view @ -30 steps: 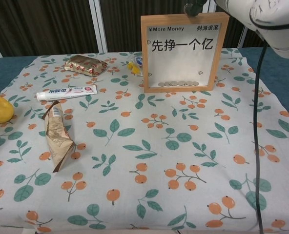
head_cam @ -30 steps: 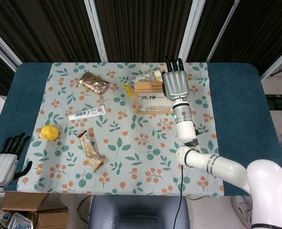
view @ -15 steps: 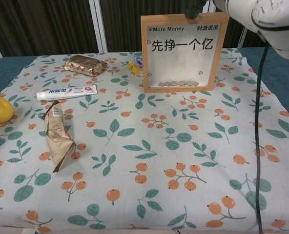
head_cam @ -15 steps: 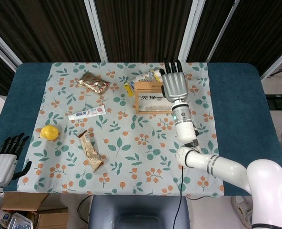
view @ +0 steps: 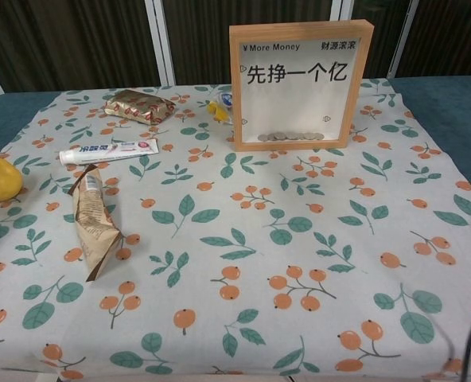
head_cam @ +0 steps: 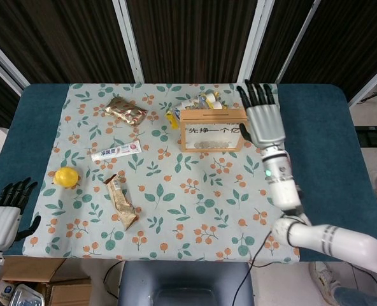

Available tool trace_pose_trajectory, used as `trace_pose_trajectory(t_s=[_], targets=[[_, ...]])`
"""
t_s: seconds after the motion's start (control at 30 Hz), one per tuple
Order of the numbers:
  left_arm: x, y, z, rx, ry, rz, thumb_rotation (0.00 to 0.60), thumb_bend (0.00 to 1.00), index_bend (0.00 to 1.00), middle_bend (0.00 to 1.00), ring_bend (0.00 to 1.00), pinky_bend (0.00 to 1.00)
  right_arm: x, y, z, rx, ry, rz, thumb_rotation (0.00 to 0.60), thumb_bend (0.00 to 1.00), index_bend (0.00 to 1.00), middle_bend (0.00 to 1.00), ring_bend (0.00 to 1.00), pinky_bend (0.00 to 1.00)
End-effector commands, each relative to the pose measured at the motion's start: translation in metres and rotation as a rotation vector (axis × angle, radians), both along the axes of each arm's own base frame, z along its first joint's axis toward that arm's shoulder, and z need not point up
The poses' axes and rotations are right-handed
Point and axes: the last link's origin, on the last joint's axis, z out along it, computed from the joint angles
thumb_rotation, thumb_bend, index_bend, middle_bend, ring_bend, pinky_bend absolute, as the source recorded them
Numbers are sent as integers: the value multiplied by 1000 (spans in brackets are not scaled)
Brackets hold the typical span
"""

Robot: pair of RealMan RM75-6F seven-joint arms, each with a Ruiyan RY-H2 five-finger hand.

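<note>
Now my right hand [head_cam: 262, 120] sits just to the right of the wooden framed sign [head_cam: 213, 129], where a moment ago it lay over the sign's right end; it has slid sideways and no longer covers the top edge. Its fingers [head_cam: 257, 94] are straight and apart, holding nothing, and from the head view I cannot tell whether the palm's edge touches the frame or clears it. The chest view has lost my arm altogether and shows the sign upright near the far edge of the flowered cloth [view: 243, 263], coins along its bottom, unmoved. So I judge the sign is released and standing on its own. My left hand [head_cam: 7, 213] hangs off the near left corner of the desk [head_cam: 29, 127], fingers loosely apart and empty, the lemon [head_cam: 66, 176] its nearest neighbour.
</note>
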Motion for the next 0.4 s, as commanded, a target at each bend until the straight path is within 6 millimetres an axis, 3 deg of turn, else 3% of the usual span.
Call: trace_pose_trajectory(t_s=[0.03, 0.2, 0.3, 0.4], targets=[[3, 0, 1, 2, 2, -6, 600, 376, 0, 0, 0, 0, -97, 89, 37, 13, -13, -46, 600, 422, 0, 0, 0, 0], [9, 0, 0, 13, 9, -20, 600, 375, 0, 0, 0, 0, -183, 166, 30, 5, 14, -151, 600, 347, 0, 0, 0, 0], [10, 0, 1, 13, 21, -17, 600, 375, 0, 0, 0, 0, -217, 200, 16, 13, -18, -234, 600, 345, 0, 0, 0, 0], [10, 0, 2, 21, 29, -16, 600, 375, 0, 0, 0, 0, -235, 220, 5, -1, -31, -264, 600, 345, 0, 0, 0, 0]])
